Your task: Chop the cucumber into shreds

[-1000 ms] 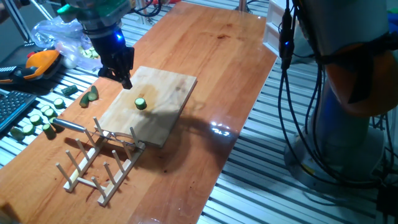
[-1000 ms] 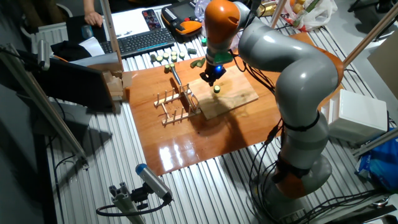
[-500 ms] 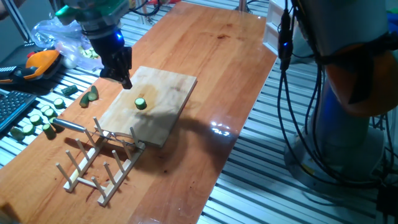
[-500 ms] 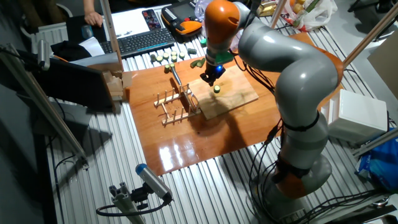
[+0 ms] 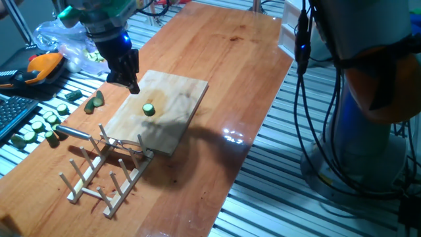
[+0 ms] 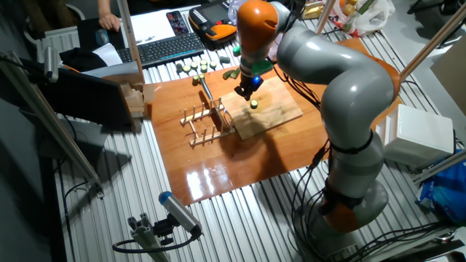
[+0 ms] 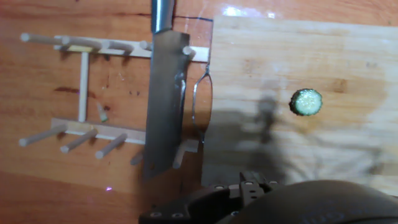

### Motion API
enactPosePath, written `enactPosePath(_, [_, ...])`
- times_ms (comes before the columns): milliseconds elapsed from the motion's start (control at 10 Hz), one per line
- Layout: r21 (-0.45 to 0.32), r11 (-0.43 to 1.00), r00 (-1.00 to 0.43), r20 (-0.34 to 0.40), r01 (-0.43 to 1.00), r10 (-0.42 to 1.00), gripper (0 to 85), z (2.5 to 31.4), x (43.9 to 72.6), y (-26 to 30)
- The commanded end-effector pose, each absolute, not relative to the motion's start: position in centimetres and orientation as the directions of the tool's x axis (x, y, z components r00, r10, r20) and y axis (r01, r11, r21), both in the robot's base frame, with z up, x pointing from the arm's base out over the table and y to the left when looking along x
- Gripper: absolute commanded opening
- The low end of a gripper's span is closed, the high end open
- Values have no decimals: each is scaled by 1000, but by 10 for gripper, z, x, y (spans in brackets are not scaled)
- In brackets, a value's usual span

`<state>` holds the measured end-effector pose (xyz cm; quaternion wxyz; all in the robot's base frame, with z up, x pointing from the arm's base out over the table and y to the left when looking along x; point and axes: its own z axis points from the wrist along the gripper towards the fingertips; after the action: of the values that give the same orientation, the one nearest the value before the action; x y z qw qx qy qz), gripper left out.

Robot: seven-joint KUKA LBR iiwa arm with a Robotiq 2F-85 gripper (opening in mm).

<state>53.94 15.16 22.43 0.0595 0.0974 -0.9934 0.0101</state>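
Note:
The cucumber (image 5: 149, 109) is a small round green slice lying alone on the pale wooden cutting board (image 5: 172, 125). It also shows in the other fixed view (image 6: 253, 104) and in the hand view (image 7: 306, 102). No shreds are visible. My gripper (image 5: 133, 84) hangs above the board's far left corner, up and to the left of the slice and apart from it. Its black fingers look pressed together and hold nothing. It also shows in the other fixed view (image 6: 244, 92). A knife (image 7: 163, 106) lies across the wooden peg rack (image 5: 105, 172) beside the board.
Several thick cucumber chunks (image 5: 38, 126) lie at the table's left edge, with two more pieces (image 5: 95, 102) beside the board. A clear plastic bag (image 5: 66, 39), an orange device (image 5: 41, 66) and a keyboard (image 5: 12, 115) sit further left. The arm's base (image 6: 349, 182) stands to the right.
The gripper has stayed in the same place. The slice, the board and the knife have not moved.

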Motion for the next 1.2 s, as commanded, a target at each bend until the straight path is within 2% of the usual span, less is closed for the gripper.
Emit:
enactPosePath(0, [-15, 984, -978, 109, -178, -175, 0, 222, 544, 169])
enactPosePath(300, [-14, 990, -986, 97, -141, -139, 0, 209, 561, 207])
enactPosePath(600, [-11, 995, -991, 93, -95, -94, 0, 193, 564, 225])
enactPosePath(800, [-49, 993, -990, 91, -109, -104, 0, 185, 564, 233])
enactPosePath(900, [-78, 990, -991, 87, -113, -106, 170, 181, 564, 237])
enactPosePath(1000, [-98, 989, -991, 88, -107, -99, 170, 176, 563, 241])
enactPosePath(1100, [-109, 989, -991, 93, -103, -93, 340, 171, 563, 244])
